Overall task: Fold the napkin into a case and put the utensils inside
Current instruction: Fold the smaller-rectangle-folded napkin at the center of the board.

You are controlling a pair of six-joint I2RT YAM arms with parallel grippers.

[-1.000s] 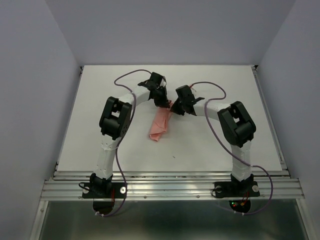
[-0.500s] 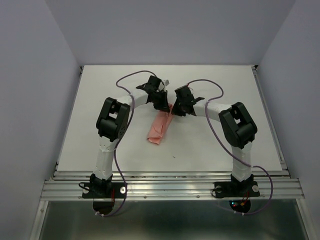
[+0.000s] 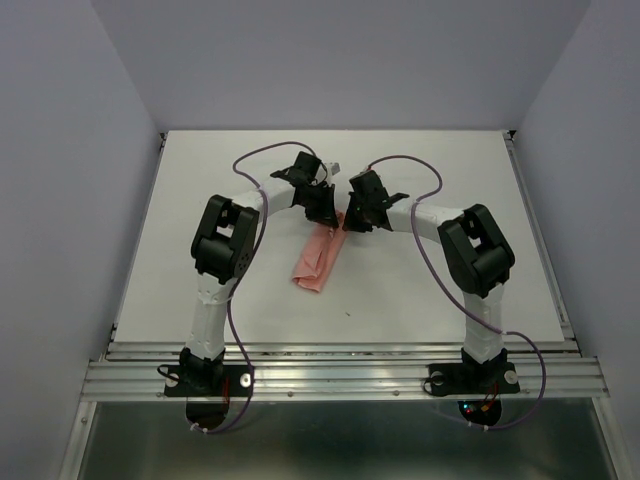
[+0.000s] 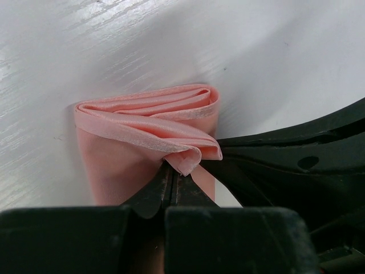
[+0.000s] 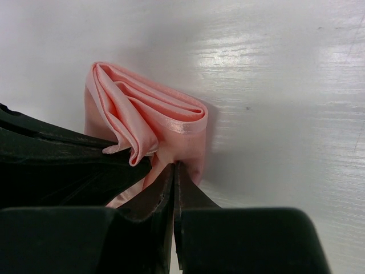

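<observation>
The napkin [image 3: 314, 260] was seen as a narrow layered strip lying on the table [image 3: 200, 180] between the two arms, with its far end bunched. It was judged light, limp and slippery, so the folds could slide apart if only one layer were taken. A hold through all layers at an end corner was thought safer. That far end was pinched by the left gripper [image 4: 173, 181] and the right gripper [image 5: 174, 171], both jaws closed tight on cloth. No utensils were seen.

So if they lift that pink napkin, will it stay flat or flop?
Probably flop: the napkin bunches into soft rounded folds where the left gripper pinches it. Likely light too, being thin cloth. It may slip a bit; the folds look shiny.
</observation>
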